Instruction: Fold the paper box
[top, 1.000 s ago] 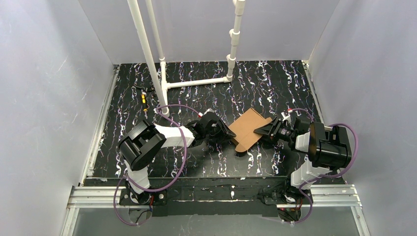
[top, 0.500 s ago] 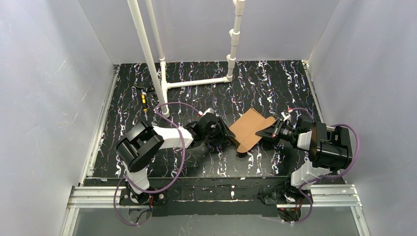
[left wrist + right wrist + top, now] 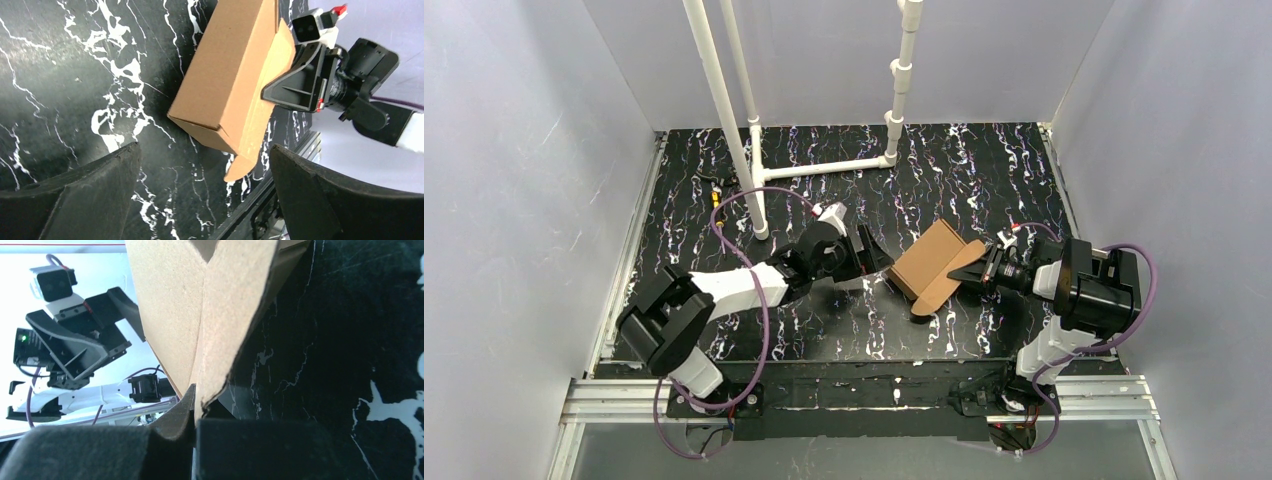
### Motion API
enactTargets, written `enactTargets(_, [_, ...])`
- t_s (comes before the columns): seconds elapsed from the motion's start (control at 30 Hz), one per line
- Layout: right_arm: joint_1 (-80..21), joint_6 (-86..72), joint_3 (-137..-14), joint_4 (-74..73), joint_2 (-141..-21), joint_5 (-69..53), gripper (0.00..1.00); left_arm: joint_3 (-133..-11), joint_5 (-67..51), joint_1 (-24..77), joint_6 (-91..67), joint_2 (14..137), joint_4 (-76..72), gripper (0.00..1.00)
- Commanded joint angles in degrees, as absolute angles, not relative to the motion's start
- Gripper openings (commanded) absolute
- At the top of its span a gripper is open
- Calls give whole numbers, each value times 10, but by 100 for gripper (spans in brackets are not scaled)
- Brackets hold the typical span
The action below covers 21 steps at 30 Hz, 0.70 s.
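from the top view the paper box (image 3: 929, 262), partly folded, sits on the black marbled table (image 3: 824, 170) between the two arms, with the left gripper (image 3: 879, 265) just beside its left end and the right gripper (image 3: 969, 272) at its right flap. the left wrist view alone shows the left jaws spread wide, a corner of the box ahead of them and untouched. the right wrist view alone shows the right jaws pressed together, pinching the edge of a flap.
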<state>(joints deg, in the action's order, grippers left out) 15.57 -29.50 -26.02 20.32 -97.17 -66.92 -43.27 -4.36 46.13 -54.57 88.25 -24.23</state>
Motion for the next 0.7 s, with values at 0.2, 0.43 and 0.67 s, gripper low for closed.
enactTargets(0.2, [160, -242, -272, 176, -990, -623, 1, -512, -201, 439, -442, 992, -273, 98])
enactTargets(0.43, [160, -236, -275, 171, -1000, -626, 1, -535, -241, 439, -447, 1035, -331, 98])
enactTargets(0.67, [160, -236, -278, 171, -1005, -632, 1, -545, -266, 439, -510, 1099, -405, 96])
